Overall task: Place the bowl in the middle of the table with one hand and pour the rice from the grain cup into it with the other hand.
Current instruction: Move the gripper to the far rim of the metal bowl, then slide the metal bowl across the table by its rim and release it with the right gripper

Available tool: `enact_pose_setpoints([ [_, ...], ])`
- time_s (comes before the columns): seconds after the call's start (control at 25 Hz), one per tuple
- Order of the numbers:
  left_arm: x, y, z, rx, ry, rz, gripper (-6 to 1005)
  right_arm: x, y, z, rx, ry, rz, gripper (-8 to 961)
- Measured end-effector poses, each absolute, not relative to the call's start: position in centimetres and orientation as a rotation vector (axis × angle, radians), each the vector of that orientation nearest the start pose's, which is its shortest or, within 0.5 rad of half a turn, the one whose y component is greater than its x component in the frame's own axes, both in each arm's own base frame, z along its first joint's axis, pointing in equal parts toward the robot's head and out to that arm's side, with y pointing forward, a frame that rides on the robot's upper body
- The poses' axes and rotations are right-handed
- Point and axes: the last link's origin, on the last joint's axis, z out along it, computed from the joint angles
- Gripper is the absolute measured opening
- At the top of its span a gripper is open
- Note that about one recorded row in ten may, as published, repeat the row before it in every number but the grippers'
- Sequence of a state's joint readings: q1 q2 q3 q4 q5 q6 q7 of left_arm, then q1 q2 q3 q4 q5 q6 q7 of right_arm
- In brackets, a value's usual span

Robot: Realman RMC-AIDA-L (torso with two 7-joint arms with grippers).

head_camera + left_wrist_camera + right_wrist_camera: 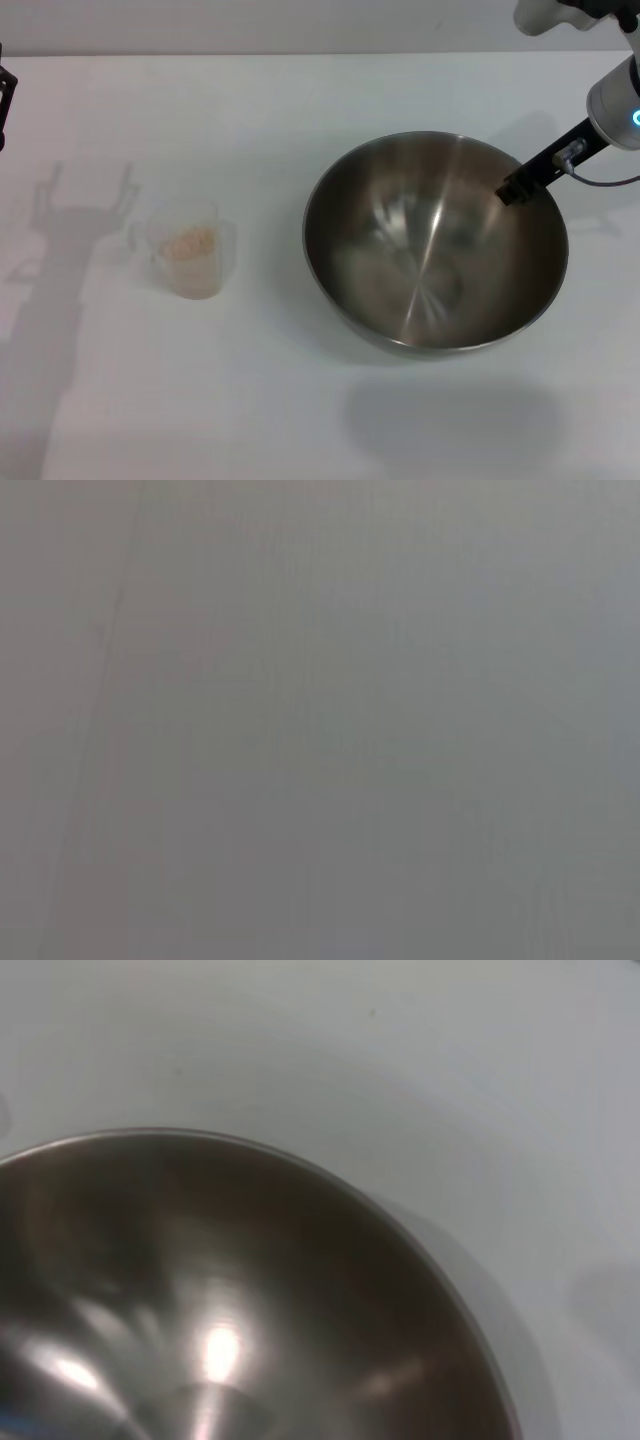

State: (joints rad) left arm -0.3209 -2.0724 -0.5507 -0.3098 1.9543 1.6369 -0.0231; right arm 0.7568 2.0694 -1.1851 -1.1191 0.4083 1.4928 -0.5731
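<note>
White desk (280, 420) fills the head view. On it sits the bowl (436, 243), right of the middle, shiny and with nothing inside. The right gripper (516, 190) reaches in from 2 o'clock, with its dark tip at the bowl's rim; I cannot tell if its fingers are spread or pinching the rim. The cup (190, 248) stands well apart at the bowl's 9 o'clock, with rice (190, 241) in it. The left gripper (4, 95) barely peeks in at the far left edge; its fingers are hidden.
</note>
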Motion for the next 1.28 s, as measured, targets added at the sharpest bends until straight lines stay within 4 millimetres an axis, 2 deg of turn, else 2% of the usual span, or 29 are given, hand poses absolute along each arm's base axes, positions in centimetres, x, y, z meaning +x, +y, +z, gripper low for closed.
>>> enact_pose_setpoints([
  [0.2,-29.2,27.8,1.1,-1.346,-0.274,-0.997,872,19.2,39.9,2.3,-2.415,1.028,-0.454,16],
  [0.44,-29.1,27.8,1.2,-1.343,-0.271,-1.000,873,18.7,40.5,3.3,-2.396,0.910,-0.331,10],
  [0.68,-29.0,27.8,1.1,-1.341,-0.272,-1.004,872,17.0,40.2,2.5,-2.536,0.785,-0.192,5],
  [0.88,-28.8,27.9,1.1,-1.341,-0.271,-1.014,871,16.7,39.4,1.2,-2.648,0.750,-0.179,1],
  [1.28,-28.7,28.1,1.1,-1.342,-0.268,-1.018,871,17.1,39.2,-0.5,-2.712,0.774,-0.232,1],
])
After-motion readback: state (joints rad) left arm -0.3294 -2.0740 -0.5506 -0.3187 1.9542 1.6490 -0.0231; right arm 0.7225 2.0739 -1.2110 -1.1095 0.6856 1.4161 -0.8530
